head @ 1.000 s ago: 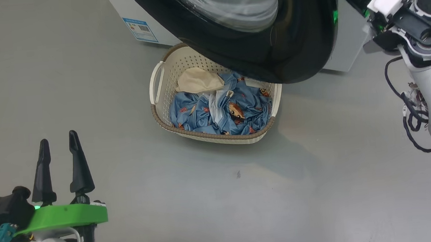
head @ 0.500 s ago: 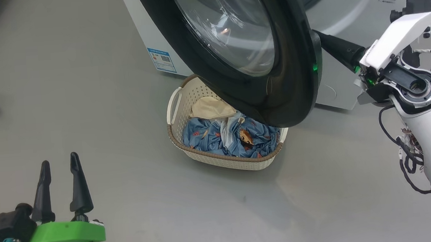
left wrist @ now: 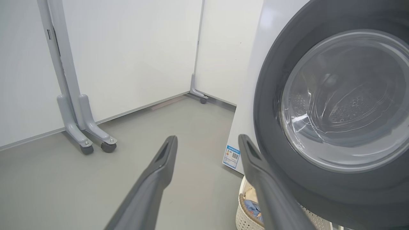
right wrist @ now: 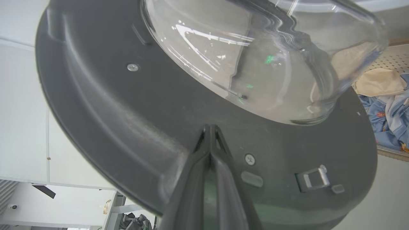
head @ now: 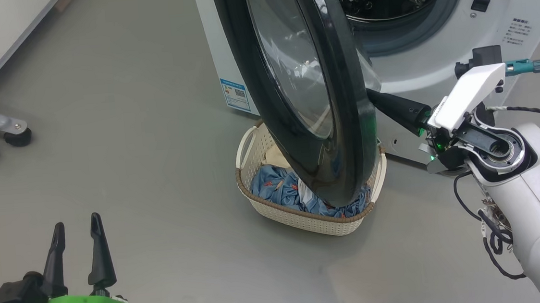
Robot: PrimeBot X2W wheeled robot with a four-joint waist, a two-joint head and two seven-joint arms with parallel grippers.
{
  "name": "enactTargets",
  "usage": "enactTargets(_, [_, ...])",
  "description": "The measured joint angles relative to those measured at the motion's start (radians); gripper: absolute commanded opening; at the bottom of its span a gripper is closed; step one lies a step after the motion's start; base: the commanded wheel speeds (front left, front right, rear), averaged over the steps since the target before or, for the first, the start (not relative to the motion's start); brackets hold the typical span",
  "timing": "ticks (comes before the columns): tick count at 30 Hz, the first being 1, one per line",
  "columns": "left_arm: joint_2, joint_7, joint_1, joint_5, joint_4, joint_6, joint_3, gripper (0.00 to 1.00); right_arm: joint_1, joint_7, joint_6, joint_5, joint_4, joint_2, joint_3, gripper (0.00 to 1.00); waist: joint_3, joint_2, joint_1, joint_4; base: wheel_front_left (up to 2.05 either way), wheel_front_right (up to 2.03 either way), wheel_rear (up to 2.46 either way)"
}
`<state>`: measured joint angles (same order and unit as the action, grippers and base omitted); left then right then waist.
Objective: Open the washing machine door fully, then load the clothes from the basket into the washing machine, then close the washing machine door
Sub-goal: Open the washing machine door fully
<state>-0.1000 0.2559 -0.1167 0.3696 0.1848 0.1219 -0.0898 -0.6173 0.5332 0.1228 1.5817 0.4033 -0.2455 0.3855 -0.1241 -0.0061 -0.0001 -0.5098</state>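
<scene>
The washing machine [head: 437,75] stands at the far side w/ its drum exposed. The washing machine door [head: 343,131] hangs from the left edge & is approx. half open, edge-on to us, so step one isn't finished. Its lower rim sits right over the basket [head: 304,218], which is on the floor just in front of the machine w/ the clothes [head: 278,189] inside, i.e. nothing loaded yet.

The right gripper [right wrist: 209,131] has its fingers pressed together into one point, set against the door's black inner face just below the glass bulge [right wrist: 255,57]. We judge that's a good push spot. Pls stay on the flat plastic, off the glass & clear of the latch hook [right wrist: 313,179]. We push leftward & curve w/ the hinge arc so the tip doesn't skid off. We go slow b/c whether the rim clears the basket is hard to tell.

The left gripper [head: 77,222] is at near left, fingers apart & holding nothing, well apart from the door. We'd leave it there, out of the swing.
</scene>
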Motion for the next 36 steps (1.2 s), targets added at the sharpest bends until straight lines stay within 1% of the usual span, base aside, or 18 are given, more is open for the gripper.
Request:
enactTargets(6, [-0.007,0.0,0.014,0.0,0.001,0.0,0.015,1.0,0.028,0.011,0.0,0.013,-0.015,0.021,0.012,0.0,0.031,0.0,0.0,-0.026,0.0,0.0,0.0])
enactTargets(14, [-0.021,0.0,0.042,0.0,-0.017,0.0,0.041,1.0,0.043,0.035,0.0,0.021,-0.039,0.067,0.045,0.0,0.05,0.0,0.0,-0.037,0.0,0.0,0.0])
enactTargets(29, [-0.024,0.0,0.065,0.0,-0.047,0.0,0.072,1.0,0.043,0.045,0.0,0.02,-0.038,0.079,0.052,0.0,0.045,0.0,0.0,-0.043,0.0,0.0,0.0])
enactTargets(36, [-0.023,0.0,0.065,0.0,-0.048,0.0,0.065,1.0,0.043,0.037,0.0,0.009,-0.038,0.067,0.041,0.0,0.043,0.0,0.0,-0.04,0.0,0.0,0.0])
